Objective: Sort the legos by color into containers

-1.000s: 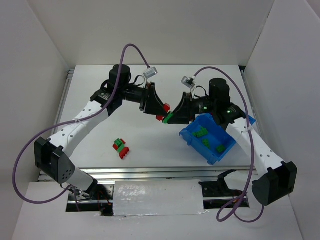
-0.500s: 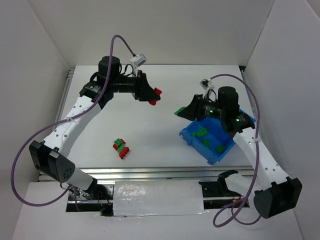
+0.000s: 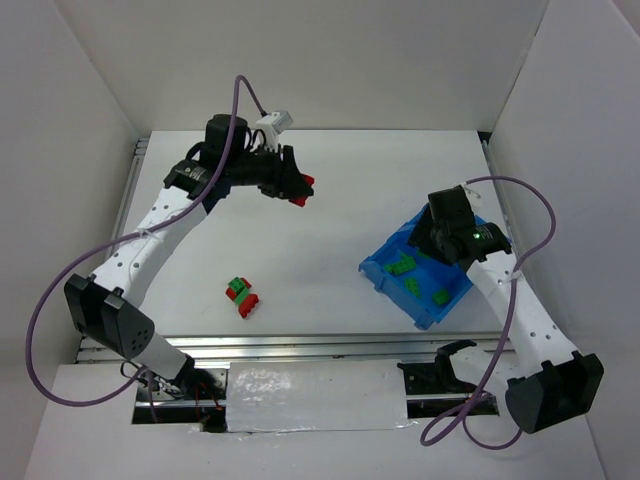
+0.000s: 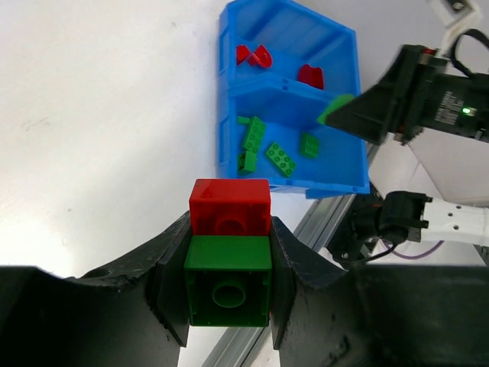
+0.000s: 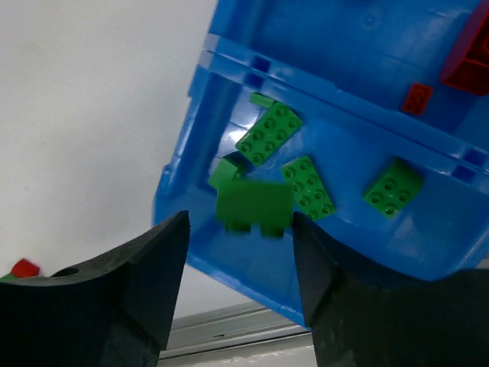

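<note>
White walls enclose the white bench point(image 3: 330, 270). The blue bin point(image 3: 378, 275) holds green bricks point(image 5: 268, 133) in one compartment and red bricks point(image 4: 252, 55) in the other. Over the green side, the right claw point(image 5: 240, 218) gapes wide around a blurred green piece point(image 5: 254, 206). Well left of the bin, the left claw point(image 4: 229, 229) clamps a red-on-green stack point(image 4: 230, 210). A small brick cluster point(image 3: 243, 297) lies left of the bin on the bench.
</note>
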You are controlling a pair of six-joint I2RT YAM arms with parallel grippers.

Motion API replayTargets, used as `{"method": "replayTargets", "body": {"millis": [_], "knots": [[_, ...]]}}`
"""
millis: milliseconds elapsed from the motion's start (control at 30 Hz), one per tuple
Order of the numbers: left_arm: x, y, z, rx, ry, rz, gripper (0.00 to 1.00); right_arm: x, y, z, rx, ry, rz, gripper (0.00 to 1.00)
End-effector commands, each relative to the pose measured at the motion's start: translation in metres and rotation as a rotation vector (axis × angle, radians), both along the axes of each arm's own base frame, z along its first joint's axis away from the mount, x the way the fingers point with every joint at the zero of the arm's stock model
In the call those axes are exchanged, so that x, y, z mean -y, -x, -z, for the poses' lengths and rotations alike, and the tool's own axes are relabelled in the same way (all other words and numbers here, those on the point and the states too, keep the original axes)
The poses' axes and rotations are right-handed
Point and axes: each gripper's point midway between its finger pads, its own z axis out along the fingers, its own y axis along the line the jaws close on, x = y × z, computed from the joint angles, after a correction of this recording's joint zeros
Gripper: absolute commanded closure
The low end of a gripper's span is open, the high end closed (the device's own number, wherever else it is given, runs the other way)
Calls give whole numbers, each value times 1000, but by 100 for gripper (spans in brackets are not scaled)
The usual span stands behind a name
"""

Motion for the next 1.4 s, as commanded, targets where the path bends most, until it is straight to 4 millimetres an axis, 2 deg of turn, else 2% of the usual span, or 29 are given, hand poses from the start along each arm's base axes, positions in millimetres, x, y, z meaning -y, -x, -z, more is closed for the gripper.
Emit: {"method": "replayTargets", "body": {"millis": [0, 100, 233, 267, 300, 333, 367, 400, 467, 500, 533, 567, 600, 667, 700, 767, 867, 933, 1133, 1233, 1367], "knots": [[20, 7, -21, 64, 47, 105, 100, 18, -2, 5, -28, 67, 89, 32], [30, 14, -26, 76, 49, 140, 100, 14, -6, 1, -22, 54, 80, 17], [37, 29, -38, 86, 95, 205, 100, 9, -9, -19, 28, 30, 47, 13], [39, 31, -39, 87, 109, 217, 100, -1, -8, -23, 41, -12, 7, 13], [40, 35, -42, 88, 125, 238, 100, -13, -16, -37, 109, -33, -92, 15], [41, 42, -46, 90, 147, 264, 100, -28, -15, -53, 182, -84, -188, 15], [45, 53, -49, 89, 184, 336, 100, -70, -3, -68, 226, -239, -407, 16], [47, 60, -51, 83, 209, 376, 100, -90, -1, -106, 403, -283, -570, 18], [48, 79, -52, 36, 262, 458, 100, -118, 19, -134, 513, -404, -754, 18], [48, 85, -64, 85, 297, 488, 100, -136, 40, -162, 637, -494, -912, 19], [48, 90, -61, 53, 315, 496, 100, -144, 52, -176, 698, -535, -997, 19], [48, 89, -68, 91, 331, 490, 100, -152, 71, -200, 796, -598, -1112, 19], [47, 91, -71, 96, 342, 483, 100, -155, 74, -195, 797, -633, -1139, 19], [45, 99, -77, 73, 372, 472, 100, -159, 78, -200, 821, -684, -1170, 18], [45, 106, -90, 133, 407, 519, 100, -161, 75, -203, 827, -706, -1156, 18], [47, 118, -90, 91, 435, 568, 100, -162, 67, -204, 829, -711, -1122, 18], [48, 127, -87, 87, 437, 592, 100, -165, 63, -219, 844, -727, -1123, 21], [48, 133, -84, 87, 434, 600, 100, -172, 66, -230, 860, -748, -1142, 22], [53, 140, -79, 73, 427, 607, 100, -191, 70, -242, 883, -790, -1186, 26], [55, 141, -80, 79, 426, 610, 100, -201, 76, -243, 880, -808, -1216, 32], [56, 142, -77, 70, 416, 607, 100, -208, 79, -242, 872, -828, -1236, 45]]}}
